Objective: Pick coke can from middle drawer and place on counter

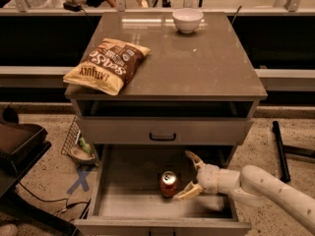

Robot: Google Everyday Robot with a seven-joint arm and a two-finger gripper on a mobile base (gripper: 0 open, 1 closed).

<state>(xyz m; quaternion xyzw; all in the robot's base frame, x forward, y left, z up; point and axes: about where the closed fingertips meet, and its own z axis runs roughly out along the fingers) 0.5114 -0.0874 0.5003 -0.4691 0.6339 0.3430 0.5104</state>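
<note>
The coke can (169, 183) stands upright on the floor of the open middle drawer (123, 200), near its middle. My gripper (189, 175) reaches in from the right, just right of the can. Its two pale fingers are spread open, one finger (193, 159) up and behind, the other (188, 191) low and close to the can's right side. Nothing is held. The counter (197, 63) is the glossy grey-brown top of the cabinet above.
A brown-yellow chip bag (107, 65) lies on the counter's left front. A white bowl (187, 19) sits at its back. A closed drawer front with a black handle (163, 137) is above the open drawer. A black stand (19, 146) is at left, a blue floor cross (81, 180) beside it.
</note>
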